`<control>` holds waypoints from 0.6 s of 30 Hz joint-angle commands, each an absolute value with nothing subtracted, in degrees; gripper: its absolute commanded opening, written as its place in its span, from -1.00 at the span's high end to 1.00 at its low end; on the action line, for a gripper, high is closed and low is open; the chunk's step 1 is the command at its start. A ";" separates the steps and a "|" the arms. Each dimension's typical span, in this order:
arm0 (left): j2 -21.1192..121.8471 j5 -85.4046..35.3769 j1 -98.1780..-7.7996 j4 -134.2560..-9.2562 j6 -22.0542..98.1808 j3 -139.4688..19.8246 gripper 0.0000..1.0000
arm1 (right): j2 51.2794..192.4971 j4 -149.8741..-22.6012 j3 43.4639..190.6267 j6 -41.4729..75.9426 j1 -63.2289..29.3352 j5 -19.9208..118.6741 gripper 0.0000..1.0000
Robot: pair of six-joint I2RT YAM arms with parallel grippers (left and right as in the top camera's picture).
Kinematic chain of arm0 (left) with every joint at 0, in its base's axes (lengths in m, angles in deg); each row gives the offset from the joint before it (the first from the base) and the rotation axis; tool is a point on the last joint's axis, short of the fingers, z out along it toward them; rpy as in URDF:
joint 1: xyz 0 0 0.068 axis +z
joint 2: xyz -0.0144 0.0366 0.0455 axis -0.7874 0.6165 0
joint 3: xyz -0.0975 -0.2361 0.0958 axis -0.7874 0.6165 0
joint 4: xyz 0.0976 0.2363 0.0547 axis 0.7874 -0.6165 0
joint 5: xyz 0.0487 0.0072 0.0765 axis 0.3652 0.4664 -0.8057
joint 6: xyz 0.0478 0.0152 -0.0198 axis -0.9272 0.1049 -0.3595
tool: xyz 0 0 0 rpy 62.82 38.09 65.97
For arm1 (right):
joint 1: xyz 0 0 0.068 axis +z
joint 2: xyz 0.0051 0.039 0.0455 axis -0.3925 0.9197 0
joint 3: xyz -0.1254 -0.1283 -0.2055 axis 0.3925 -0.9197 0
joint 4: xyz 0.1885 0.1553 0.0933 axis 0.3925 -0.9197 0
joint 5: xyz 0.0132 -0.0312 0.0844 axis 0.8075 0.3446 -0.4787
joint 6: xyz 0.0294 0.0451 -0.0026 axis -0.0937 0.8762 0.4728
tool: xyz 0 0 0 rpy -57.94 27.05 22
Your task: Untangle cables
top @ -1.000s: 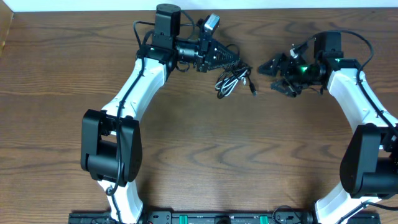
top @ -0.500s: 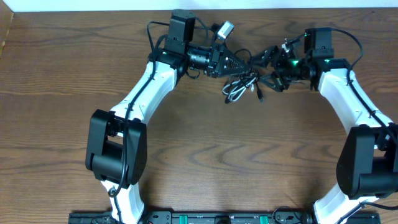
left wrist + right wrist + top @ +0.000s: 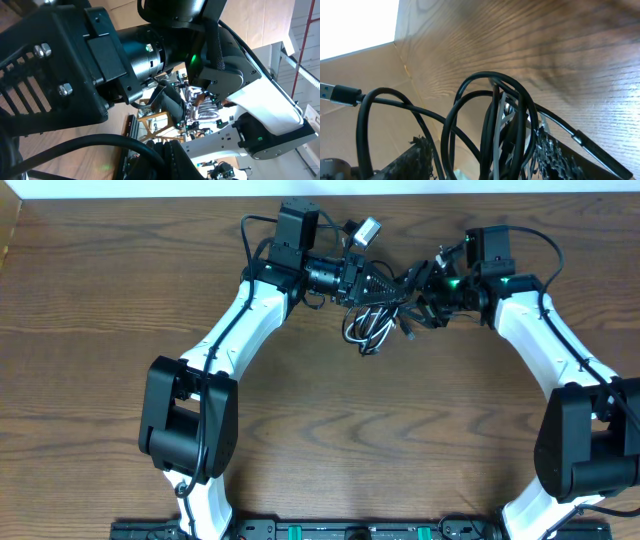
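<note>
We are only at the start: the cables (image 3: 372,325) are one knotted bunch of black loops with a pale cord inside, at the far middle of the worktop (image 3: 320,440), between the two arms. The left end effector (image 3: 393,284) is pressed together and seems to pinch the top of the bunch. The right end effector (image 3: 420,288) has its fingers (image 3: 417,157) spread on both sides of the loops. No cord is pulled free yet, so we think all the untangling is left.
</note>
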State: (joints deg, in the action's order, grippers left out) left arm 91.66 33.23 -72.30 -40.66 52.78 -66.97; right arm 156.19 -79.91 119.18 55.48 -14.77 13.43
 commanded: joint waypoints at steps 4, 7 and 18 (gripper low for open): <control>91.23 35.25 -72.54 -40.47 48.89 -66.49 0.85 | 156.26 -79.84 118.96 57.12 -14.53 13.35 -0.22; 91.23 35.25 -72.54 -40.47 47.49 -65.50 0.85 | 156.26 -79.87 118.96 57.10 -14.71 13.28 -0.22; 91.23 35.22 -72.50 -40.47 45.77 -64.89 0.85 | 156.26 -83.74 118.96 54.48 -15.84 9.30 -0.26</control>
